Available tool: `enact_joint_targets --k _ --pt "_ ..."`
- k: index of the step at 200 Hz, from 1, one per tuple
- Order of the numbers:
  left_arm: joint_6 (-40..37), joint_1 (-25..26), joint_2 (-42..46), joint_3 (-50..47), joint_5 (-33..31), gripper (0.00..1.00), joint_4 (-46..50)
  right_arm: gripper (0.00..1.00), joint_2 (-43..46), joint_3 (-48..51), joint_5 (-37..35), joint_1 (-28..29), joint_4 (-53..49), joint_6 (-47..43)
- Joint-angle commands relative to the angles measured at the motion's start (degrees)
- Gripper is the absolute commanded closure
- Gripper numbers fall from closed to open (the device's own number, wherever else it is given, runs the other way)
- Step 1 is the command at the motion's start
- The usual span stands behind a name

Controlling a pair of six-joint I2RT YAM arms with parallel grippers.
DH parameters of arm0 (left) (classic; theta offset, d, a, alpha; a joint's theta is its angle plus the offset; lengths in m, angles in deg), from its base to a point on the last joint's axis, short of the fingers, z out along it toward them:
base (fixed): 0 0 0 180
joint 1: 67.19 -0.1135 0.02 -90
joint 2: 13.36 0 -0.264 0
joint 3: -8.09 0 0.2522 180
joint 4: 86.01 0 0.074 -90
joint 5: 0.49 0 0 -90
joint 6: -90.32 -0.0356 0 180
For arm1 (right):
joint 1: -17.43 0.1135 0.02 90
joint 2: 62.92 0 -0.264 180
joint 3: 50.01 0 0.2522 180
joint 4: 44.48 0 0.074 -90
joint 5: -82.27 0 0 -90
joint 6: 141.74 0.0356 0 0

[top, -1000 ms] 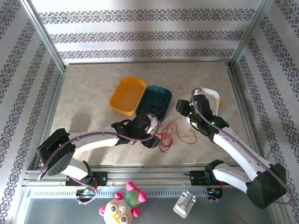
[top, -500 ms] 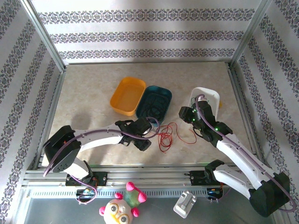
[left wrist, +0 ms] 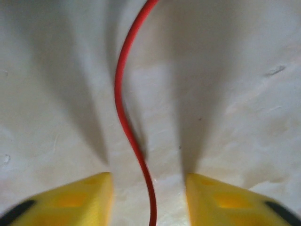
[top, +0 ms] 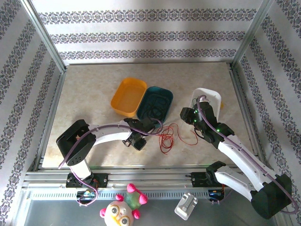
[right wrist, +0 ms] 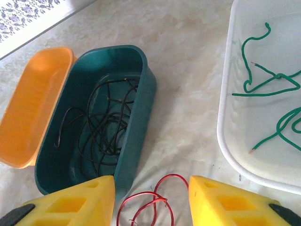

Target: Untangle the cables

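Left arm (top: pixel 101 134) reaches in from the left across the surface (top: pixel 89 101), with the left tool (left wrist: pixel 148 184) pointing down just in front of the near end of the teal bin (top: pixel 158 101). In the left wrist view its yellow fingers (left wrist: pixel 70 200) are apart. The red cable (left wrist: pixel 123 108) lies on the surface and runs through the gap between them; it looks clear of both fingers, but the close-up is too blurred to be sure. The tool is not clamped on it. Orange bin (top: pixel 128 96) is the leftmost container, side by side with the teal bin, long walls touching. The teal bin holds a loose tangle of black cable (right wrist: pixel 101 125). To the right of the left tool, the rest of the red cable lies in several loose loops on the surface, near the teal bin's near-right corner and between the two arms. Right arm (top: pixel 235 150) comes in from the right. The right tool (right wrist: pixel 151 188) is beyond and to the right of those red loops, fingers apart, gripping nothing. From above it sits between the teal bin and the white bin (top: pixel 209 96). The white bin is the rightmost container, well apart from the teal bin, and holds green cable (right wrist: pixel 263 80) in kinked strands with bare ends showing.
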Motion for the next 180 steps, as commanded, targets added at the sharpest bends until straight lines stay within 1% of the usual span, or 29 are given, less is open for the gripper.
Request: enact_joint_targets --k 1,16,28,48,81,101,117,130,145,157,169,180 --pt "0.6 -0.4 -1.3 0.6 -1.2 0.80 6.6 0.54 1.0 0.4 -0.9 -0.4 -0.3 1.3" --pt "0.7 -0.4 -0.4 0.7 -1.6 0.95 6.2 0.54 1.0 0.2 -1.1 -0.4 -0.2 1.5" --pt "0.7 -0.3 1.6 0.6 -2.5 1.00 5.2 0.54 1.3 0.1 -1.2 -0.4 -0.3 1.6" --pt "0.0 0.0 7.8 -0.8 -5.5 1.00 1.1 0.54 2.1 0.2 -2.0 -0.4 -0.5 1.9" --pt "-0.7 0.3 25.5 -8.7 -13.9 1.00 -11.8 0.54 4.1 1.1 -4.3 -0.6 -1.3 2.7" --pt "-1.4 0.3 37.6 -13.2 -15.3 1.00 -19.9 0.54 5.4 2.0 -5.2 -0.8 -1.4 3.3" --pt "-1.2 0.1 44.8 -14.8 -17.1 1.00 -24.7 0.54 5.9 2.6 -5.2 -0.9 -1.4 3.7" --pt "-0.9 -0.4 47.5 -13.9 -19.3 1.00 -26.1 0.54 6.0 2.9 -5.2 -1.0 -1.5 3.9" --pt "-0.3 -1.2 48.4 -11.7 -22.2 1.00 -26.1 0.54 6.0 3.1 -5.1 -1.0 -1.5 4.1" --pt "-0.5 -1.8 48.5 -9.9 -23.1 1.00 -27.1 0.54 5.8 3.0 -4.9 -1.0 -1.3 4.1" --pt "-0.1 -2.8 48.5 -8.5 -22.0 1.00 -28.6 0.54 5.7 2.8 -4.8 -1.0 -1.3 4.1" --pt "1.2 -4.6 48.4 -7.5 -17.9 1.00 -30.3 0.54 5.7 2.7 -4.8 -1.0 -1.3 4.2"
